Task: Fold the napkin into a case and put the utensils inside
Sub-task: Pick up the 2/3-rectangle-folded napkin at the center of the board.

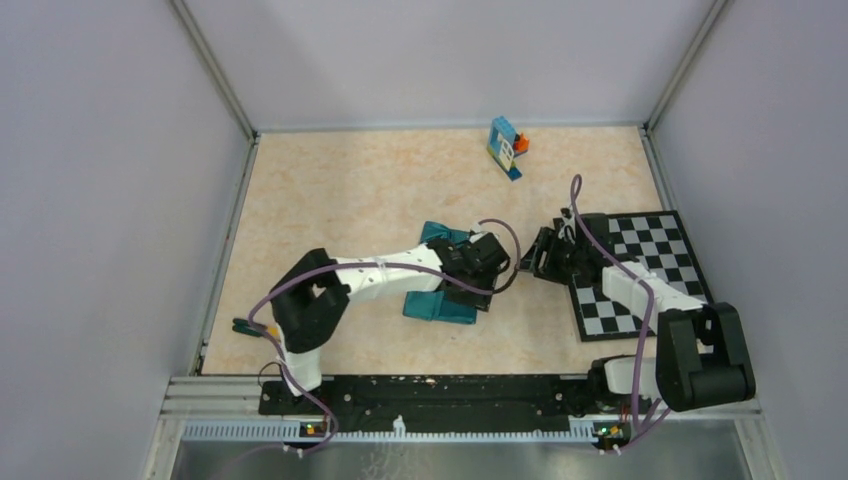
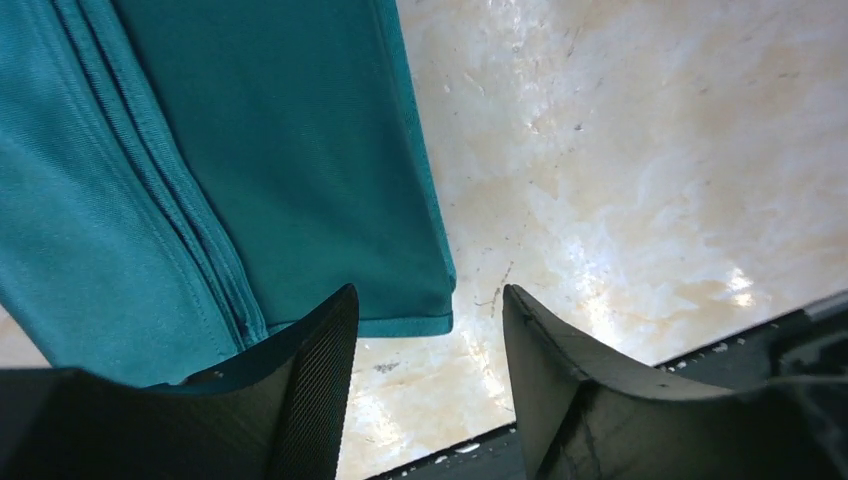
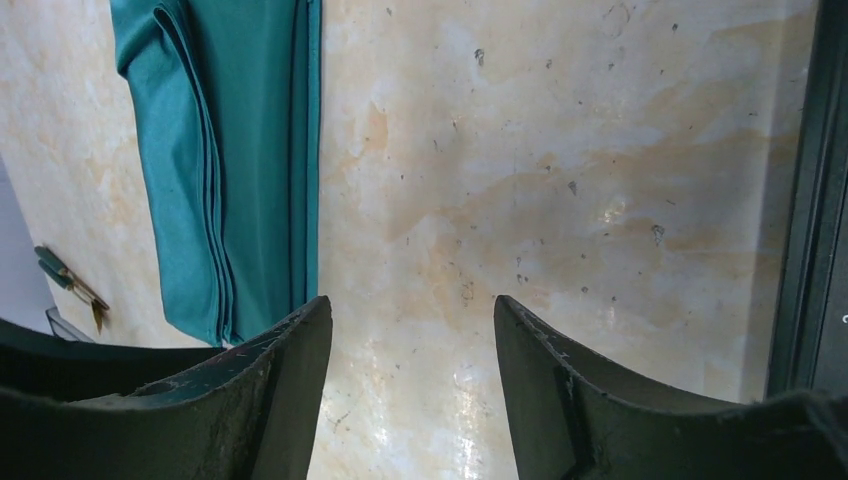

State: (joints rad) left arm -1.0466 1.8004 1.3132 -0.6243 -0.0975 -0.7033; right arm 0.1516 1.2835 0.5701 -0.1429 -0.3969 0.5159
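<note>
**Overhead view.** The napkin, teal-green and folded into a narrow layered strip, lies near the middle of the bench, partly hidden under the left arm. The left tool hangs over the strip's right side. The right tool sits just beside it, at the left edge of the checkerboard mat. The two tools face each other across a small gap, a placing that suits work on one cloth edge from both sides. The toy blocks stand well apart at the far edge and seem to play no part.

**Left wrist view.** The left tool is spread wide with the napkin's lower corner between its fingers and grips nothing. One finger overlaps the lower edge of the napkin. Whether it touches the cloth cannot be told. Stitched hems run along the strip and mark the stacked folds.

**Right wrist view.** The right tool is likewise spread wide and empty, aimed at bare bench beside the napkin. The utensils lie beyond the cloth near the bench edge, green handle and yellow tip just visible.

**Reading.** The folding looks largely done. With both tools free, the napkin's right edge is probably the next thing to grip, and the left arm sits nearer to it. A pocket opening cannot be made out here.
</note>
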